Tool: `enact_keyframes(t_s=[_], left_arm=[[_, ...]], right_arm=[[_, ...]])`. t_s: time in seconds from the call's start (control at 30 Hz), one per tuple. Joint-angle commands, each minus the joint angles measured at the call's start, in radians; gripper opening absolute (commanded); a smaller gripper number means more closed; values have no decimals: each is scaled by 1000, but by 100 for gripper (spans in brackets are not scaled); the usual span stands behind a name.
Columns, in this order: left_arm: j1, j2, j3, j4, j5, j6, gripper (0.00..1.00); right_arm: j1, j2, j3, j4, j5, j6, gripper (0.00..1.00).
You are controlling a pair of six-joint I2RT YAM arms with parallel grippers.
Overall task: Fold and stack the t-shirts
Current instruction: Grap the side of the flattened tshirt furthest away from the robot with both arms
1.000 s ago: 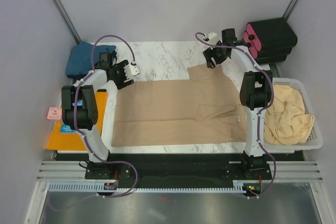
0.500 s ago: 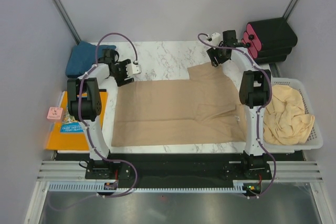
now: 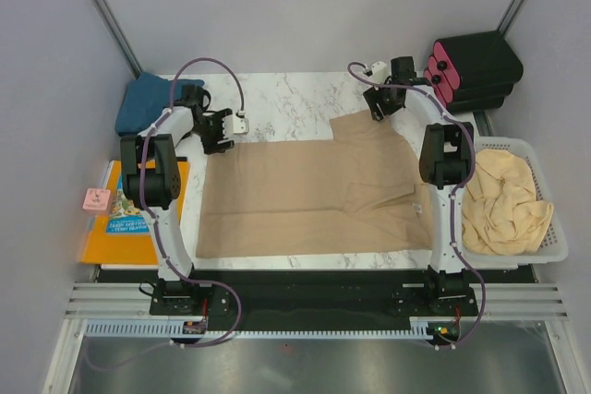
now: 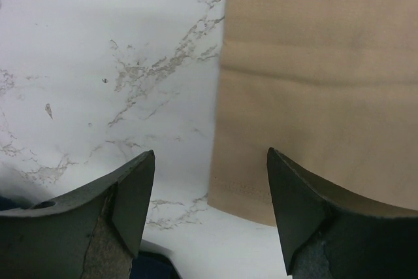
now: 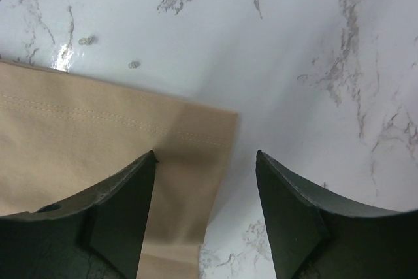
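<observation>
Tan t-shirt (image 3: 305, 196) spread flat, beige t-shirt (image 3: 503, 205) crumpled — teal t-shirt (image 3: 138, 108) folded

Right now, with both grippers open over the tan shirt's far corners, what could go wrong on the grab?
1. The left gripper straddles about half bare table. The corner of the tan shirt lies toward one finger, so closing might catch only the hem edge or miss.
2. The right gripper hangs over the very tip of a hemmed corner, and so thin a pinch could slip out during the fold.
</observation>
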State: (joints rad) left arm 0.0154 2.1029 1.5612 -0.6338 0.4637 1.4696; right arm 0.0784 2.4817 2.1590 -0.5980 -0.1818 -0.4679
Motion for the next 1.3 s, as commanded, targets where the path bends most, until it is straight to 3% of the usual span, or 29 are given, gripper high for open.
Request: enact_keyframes(t_s=[0.0,0.27,0.5,0.7,0.8,0.9,0.93,1.03,1.17,1.27], left_arm=[[-2,34,98,-159,-17,104,77],[-3,150,302,-397,-52,185,76],[-5,184,319,-460,-69,225,74],[-3,197,318,-484,-76,228,65],[-5,200,315,-491,-76,227,52],[-34,201,315,-495,-80,224,37],[-34,201,316,-495,-82,222,24],[-35,198,310,-497,-82,218,2],[-35,195,312,-495,-69,204,2],[-35,189,315,-478,-71,192,2]], right_arm=[[-2,25,36,-22,-35,5,71],[0,42,47,-22,-45,20,71],[4,36,45,-22,-45,23,71],[12,32,41,-26,-50,25,66],[20,33,36,-28,-53,23,60],[26,31,29,-29,-59,21,47],[24,31,25,-28,-59,21,39],[31,33,25,-29,-58,25,18],[38,25,30,-26,-48,11,2],[40,6,32,-20,-31,-5,0]])
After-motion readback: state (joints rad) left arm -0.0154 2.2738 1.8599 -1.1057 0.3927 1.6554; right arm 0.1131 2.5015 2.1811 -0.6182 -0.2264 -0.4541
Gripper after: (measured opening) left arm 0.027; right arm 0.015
